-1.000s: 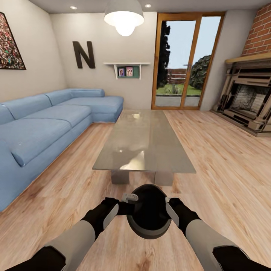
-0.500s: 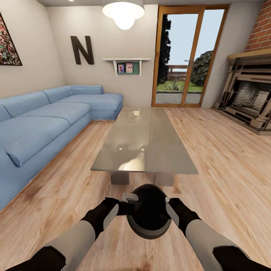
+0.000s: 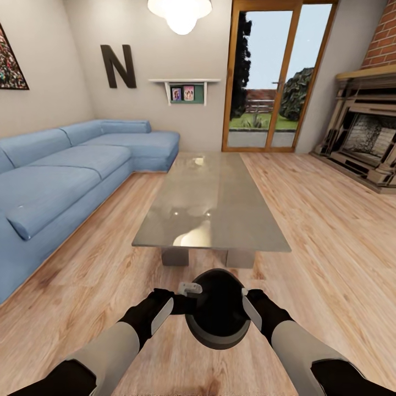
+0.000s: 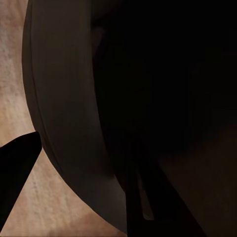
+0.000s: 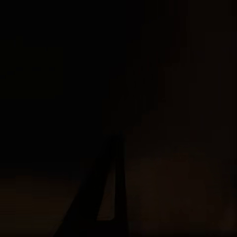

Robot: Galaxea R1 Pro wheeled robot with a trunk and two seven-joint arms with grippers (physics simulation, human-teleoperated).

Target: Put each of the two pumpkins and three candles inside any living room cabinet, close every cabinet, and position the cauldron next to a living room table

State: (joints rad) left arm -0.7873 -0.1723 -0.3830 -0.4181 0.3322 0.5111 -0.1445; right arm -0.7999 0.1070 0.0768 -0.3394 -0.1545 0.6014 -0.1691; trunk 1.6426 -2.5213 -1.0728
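Carrying the cauldron [image 3: 218, 316] low in front of its trunk, the robot rolls on toward the near end of the table [image 3: 211, 203], the black pot pinched between the left gripper [image 3: 184, 295] on its left rim and the right gripper [image 3: 248, 305] on its right rim. Both pincers look clamped on the cauldron's lip, though their fingertips are hard to make out in the head view; in the left wrist view the dark curved wall of the pot [image 4: 74, 113] sits right against the camera, and the right wrist view is almost wholly black. Over the last second the arms and pot have kept their places in the head view while the room has slid upward and the table's near edge has drawn a little nearer, which points to the base and head moving, not the load. Beyond the table lie the blue sofa [image 3: 60, 181] on the left, the fireplace [image 3: 366, 137] on the far right and the glass door [image 3: 269, 77] at the far wall. By the look of it the cauldron is close to its spot, with only the setting-down beside the table left for this step.
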